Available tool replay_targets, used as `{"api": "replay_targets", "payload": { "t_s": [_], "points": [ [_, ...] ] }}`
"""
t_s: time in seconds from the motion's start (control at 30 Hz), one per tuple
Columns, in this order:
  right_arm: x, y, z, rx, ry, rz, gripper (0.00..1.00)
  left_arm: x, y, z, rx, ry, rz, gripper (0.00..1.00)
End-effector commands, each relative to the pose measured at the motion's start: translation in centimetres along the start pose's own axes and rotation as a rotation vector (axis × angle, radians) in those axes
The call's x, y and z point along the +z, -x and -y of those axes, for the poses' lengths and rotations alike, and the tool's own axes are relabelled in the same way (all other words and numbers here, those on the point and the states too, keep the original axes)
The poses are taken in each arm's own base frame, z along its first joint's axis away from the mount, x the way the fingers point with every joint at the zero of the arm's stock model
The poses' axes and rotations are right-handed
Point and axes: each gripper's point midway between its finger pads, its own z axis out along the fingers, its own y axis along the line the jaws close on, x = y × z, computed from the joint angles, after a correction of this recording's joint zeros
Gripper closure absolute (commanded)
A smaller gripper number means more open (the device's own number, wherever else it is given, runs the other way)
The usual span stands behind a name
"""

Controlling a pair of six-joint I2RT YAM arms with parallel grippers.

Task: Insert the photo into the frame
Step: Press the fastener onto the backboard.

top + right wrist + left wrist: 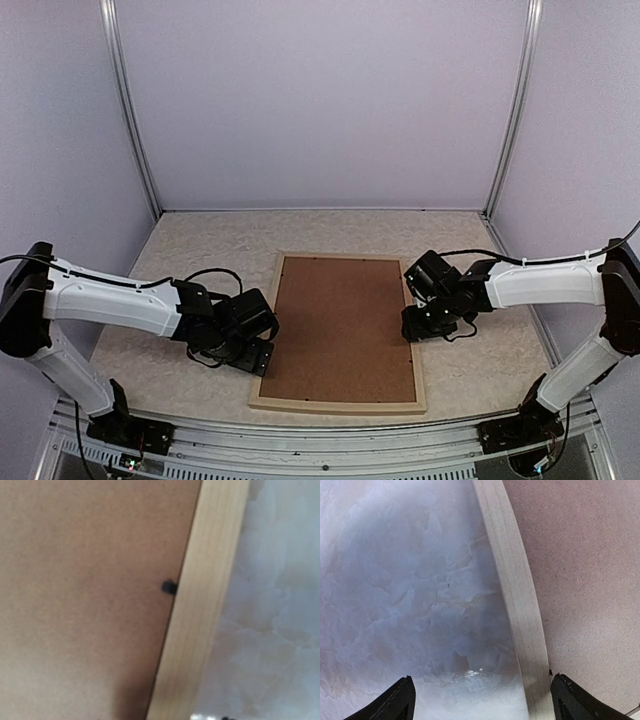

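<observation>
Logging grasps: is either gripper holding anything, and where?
Left gripper: open astride the frame rail, holding nothing. Right gripper, at the opposite rail: holding nothing.

Even, soft light overhead; right wrist view blurred, left wrist edges curved.

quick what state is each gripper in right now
left gripper: open, empty, straddling the edge of the frame
right gripper: part open, empty
</observation>
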Motion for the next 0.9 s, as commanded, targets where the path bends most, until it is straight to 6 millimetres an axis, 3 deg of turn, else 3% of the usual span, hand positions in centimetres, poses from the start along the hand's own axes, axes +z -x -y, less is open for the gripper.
{"api": "replay_targets", "payload": {
  "t_s": [0.0, 0.5, 0.87],
  "points": [
    [0.5, -0.8, 0.8, -0.004, -0.02, -0.014, 0.49, -1.5, 0.8, -1.2, -0.011, 0.059, 0.022, 0.06],
    [0.5, -1.4, 1.5, 0.0, -0.036, -0.019, 0.49, 0.2, 0.9, -0.6, 0.009, 0.061, -0.012, 0.06],
    [0.5, -1.7, 1.8, 0.003, -0.041, -0.02, 0.49, 1.2, -0.5, 0.6, 0.04, 0.056, -0.052, 0.07]
  ]
}}
